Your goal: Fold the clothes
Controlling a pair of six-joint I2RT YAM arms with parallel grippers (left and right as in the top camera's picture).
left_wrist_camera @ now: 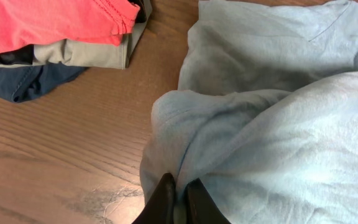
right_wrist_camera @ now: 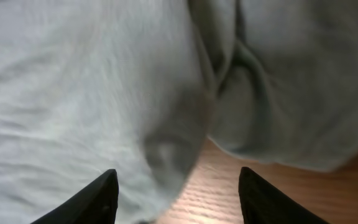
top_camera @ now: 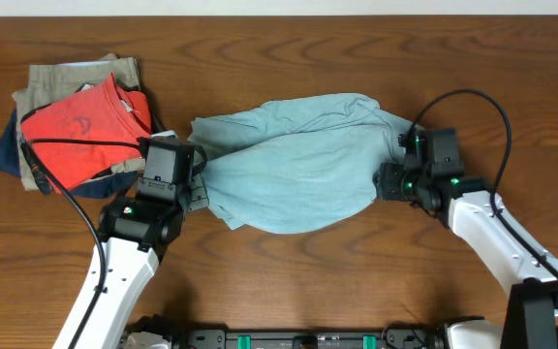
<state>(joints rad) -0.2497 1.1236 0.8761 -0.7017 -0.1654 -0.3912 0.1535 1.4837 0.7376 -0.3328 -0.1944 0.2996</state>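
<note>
- The pale light-blue garment (top_camera: pixel 289 160) lies bunched and wrinkled across the middle of the wooden surface (top_camera: pixel 289 286), between the two arms. It is a rounded heap rather than a flat spread.
- The left pincer (left_wrist_camera: pixel 179 200) is pressed together on a fold at the garment's left edge, well above the surface. A sliver of blue cloth shows between its dark fingers.
- The right pincer (right_wrist_camera: pixel 178 186) is spread wide at the garment's right end, with cloth filling the view between and above its fingers. Judging by the gap, it grips nothing.
- The step in hand looks like taking hold of both ends, so the cloth can be drawn out flat before any fold is made.
- To do this well, the right pincer should close on a single edge or corner, not on a thick bunch. A wad would likely slip or drag hidden layers along.
- Both arms should then lift only a little and pull apart evenly, because an uneven pull would twist the soft cloth.
- The left arm should avoid the pile just beside it: a red-orange T-shirt (top_camera: pixel 85 121) over a khaki garment (top_camera: pixel 66 78) and a navy garment (top_camera: pixel 6 153). The arm's own black cable (top_camera: pixel 76 143) loops above the T-shirt and could snag it.
</note>
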